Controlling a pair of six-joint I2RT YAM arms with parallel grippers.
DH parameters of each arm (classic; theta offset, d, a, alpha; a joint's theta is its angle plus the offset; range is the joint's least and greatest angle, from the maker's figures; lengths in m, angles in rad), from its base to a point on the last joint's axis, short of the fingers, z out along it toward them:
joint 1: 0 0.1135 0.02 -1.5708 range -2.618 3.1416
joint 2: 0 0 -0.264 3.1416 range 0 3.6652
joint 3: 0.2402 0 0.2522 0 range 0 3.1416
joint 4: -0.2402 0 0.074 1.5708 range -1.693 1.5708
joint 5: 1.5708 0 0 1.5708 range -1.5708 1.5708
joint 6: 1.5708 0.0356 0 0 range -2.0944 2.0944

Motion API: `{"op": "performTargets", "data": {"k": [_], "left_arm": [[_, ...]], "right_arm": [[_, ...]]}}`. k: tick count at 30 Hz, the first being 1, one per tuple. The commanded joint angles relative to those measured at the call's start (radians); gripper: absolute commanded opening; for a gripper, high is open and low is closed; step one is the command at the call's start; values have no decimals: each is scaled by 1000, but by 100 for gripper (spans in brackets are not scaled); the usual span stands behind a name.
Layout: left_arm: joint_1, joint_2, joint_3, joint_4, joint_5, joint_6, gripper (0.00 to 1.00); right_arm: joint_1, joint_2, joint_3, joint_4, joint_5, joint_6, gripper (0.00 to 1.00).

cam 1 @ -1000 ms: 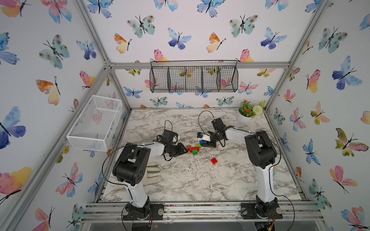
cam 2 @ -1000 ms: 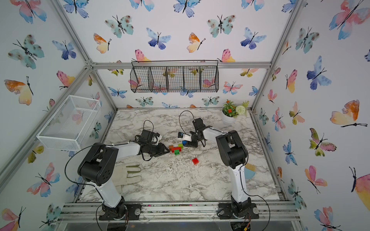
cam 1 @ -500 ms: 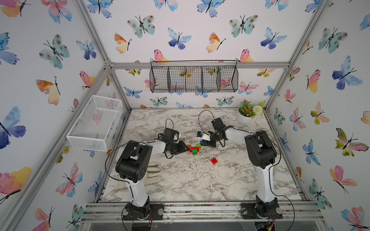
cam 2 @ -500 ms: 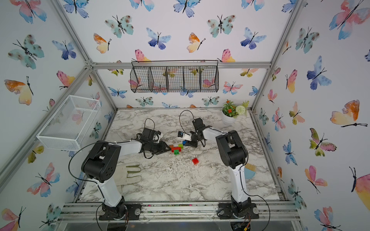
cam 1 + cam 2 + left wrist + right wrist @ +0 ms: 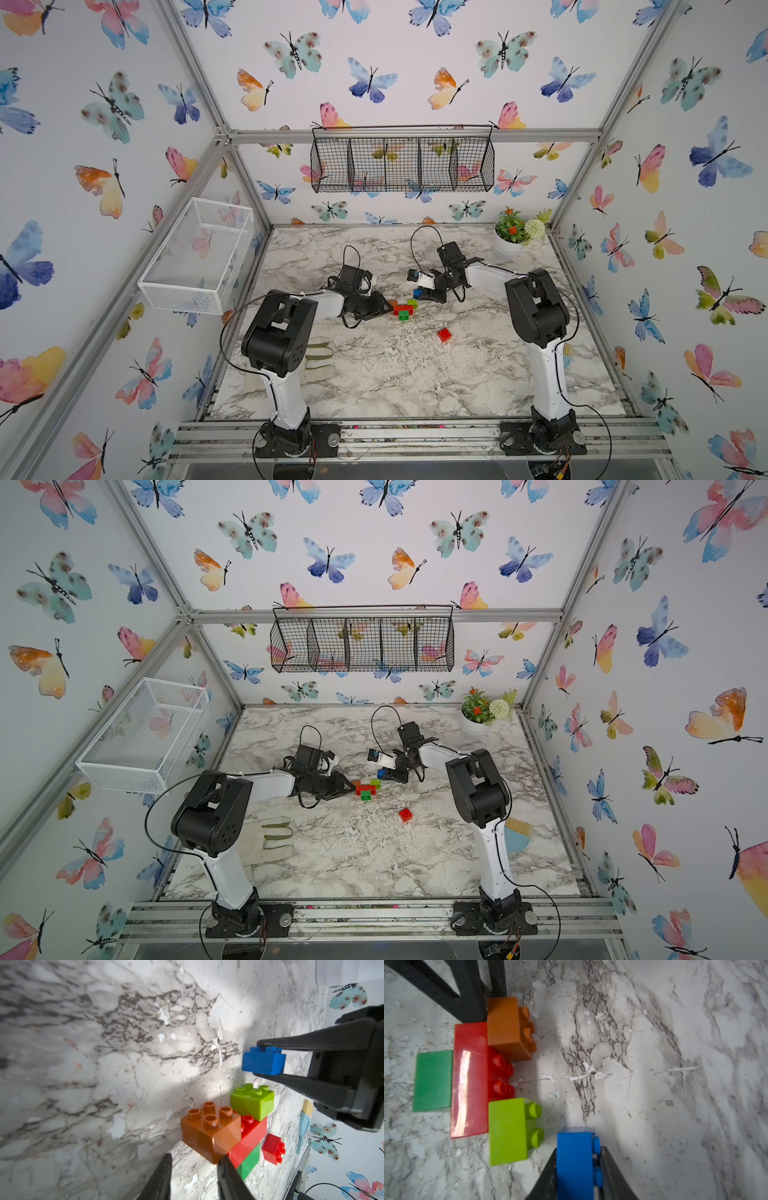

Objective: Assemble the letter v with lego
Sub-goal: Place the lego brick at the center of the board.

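Top views: right gripper (image 5: 423, 296) sits low by the half-built V (image 5: 402, 309), with blue (image 5: 417, 294) in its jaws. Over the last second the left arm eases closer and the right shifts slightly. Spare red (image 5: 405, 815) lies well apart, toward the front.

Left wrist: left gripper (image 5: 195, 1159) is slack and holds nothing; one finger rests against orange (image 5: 209, 1134). Blue is just beside lime (image 5: 252, 1103), not joined.

Right wrist: jaws clench blue across studs and underside. Long red (image 5: 469, 1080) carries orange and lime on its studs, green (image 5: 432, 1080) beneath. Likely next: press blue onto lime as a tip.
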State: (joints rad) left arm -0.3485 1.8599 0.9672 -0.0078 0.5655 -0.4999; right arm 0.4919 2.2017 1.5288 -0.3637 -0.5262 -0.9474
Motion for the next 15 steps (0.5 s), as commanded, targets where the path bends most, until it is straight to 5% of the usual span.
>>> {"op": "performTargets", "data": {"k": [1,15], "left_arm": [[14,41,-12,-58,-46,20,40],[23,27,-18,-76,-51,30,40]], "right_arm": [[14,17,9,-79,-10,-31,35],[15,-30,-44,-92,21,-99,59]]}}
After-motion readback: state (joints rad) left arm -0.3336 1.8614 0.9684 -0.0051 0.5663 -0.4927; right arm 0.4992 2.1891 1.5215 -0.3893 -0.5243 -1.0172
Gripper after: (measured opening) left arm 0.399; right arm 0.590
